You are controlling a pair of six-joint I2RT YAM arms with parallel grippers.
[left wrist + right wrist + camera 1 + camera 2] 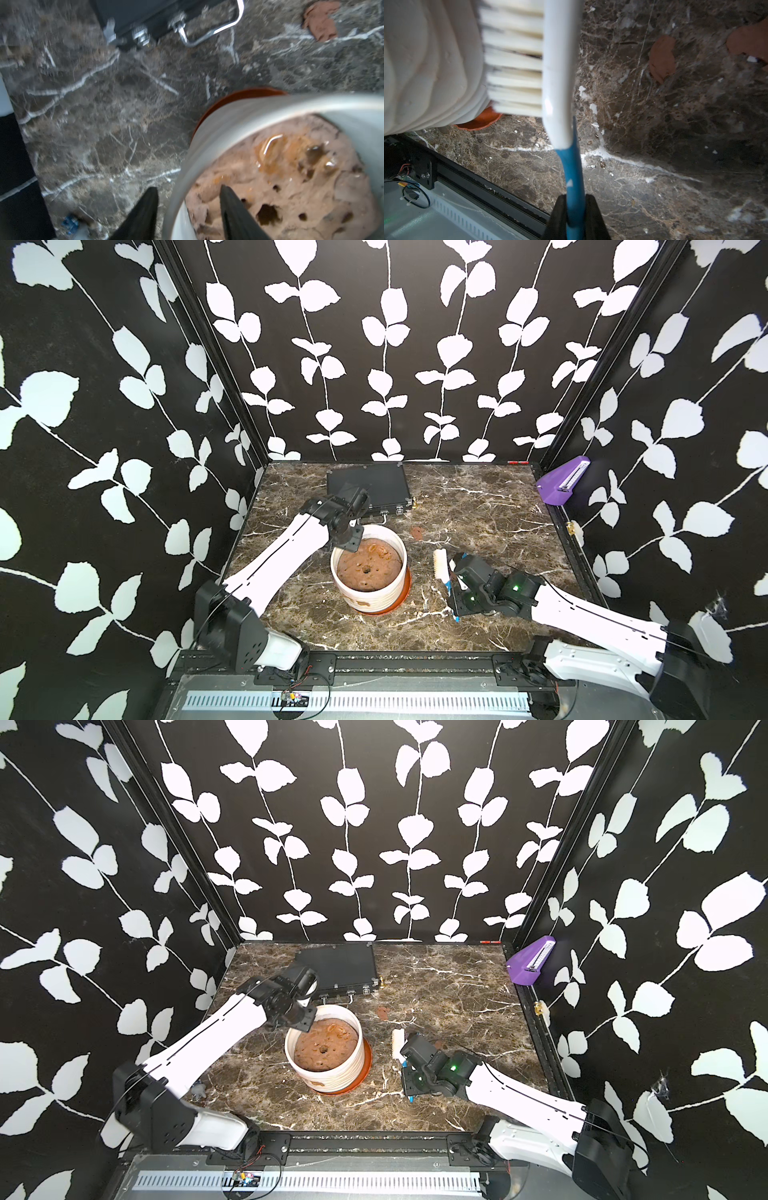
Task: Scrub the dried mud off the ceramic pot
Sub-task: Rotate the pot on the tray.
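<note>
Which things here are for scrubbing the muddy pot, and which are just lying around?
For the job:
ceramic pot
dried mud on its wall
brush
right gripper, holding the brush
left gripper, open astride the pot's rim

Just lying about:
black case
purple plastic piece
reddish smear on the table
lumpy brown mound inside the pot

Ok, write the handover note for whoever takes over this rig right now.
Left gripper: open, straddling the ceramic pot at its rim, one finger inside and one outside, not clamped.
Right gripper: shut on the brush by its blue handle, bristles turned toward the pot's wall. Both top views show a gap between brush and pot.
Pot: upright on its saucer, full of soil.
Done: the wall beside the bristles looks clean.
Left: a dried mud smear low on the near wall. The far side is hidden.
</note>
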